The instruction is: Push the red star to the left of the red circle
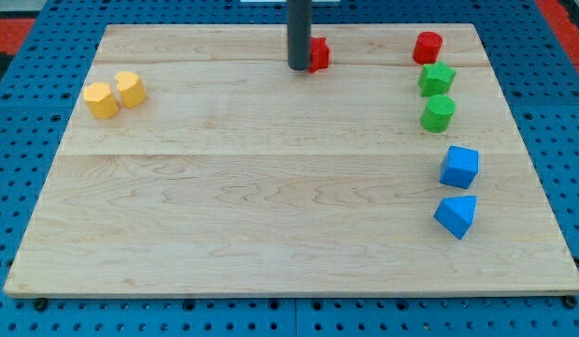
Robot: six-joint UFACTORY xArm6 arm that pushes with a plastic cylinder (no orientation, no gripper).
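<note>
The red star point(318, 54) lies near the view's top centre, partly hidden behind my rod. My tip point(298, 67) sits right at the star's left side, touching or nearly touching it. The red circle point(427, 47) stands at the view's top right, well to the right of the star.
A green star point(436, 79) and a green circle point(438, 113) lie just below the red circle. A blue cube point(459, 167) and a blue triangle point(455, 215) are at the right. Two yellow blocks point(101, 99) point(130, 89) sit at the upper left. The wooden board point(270, 187) ends at a blue pegboard.
</note>
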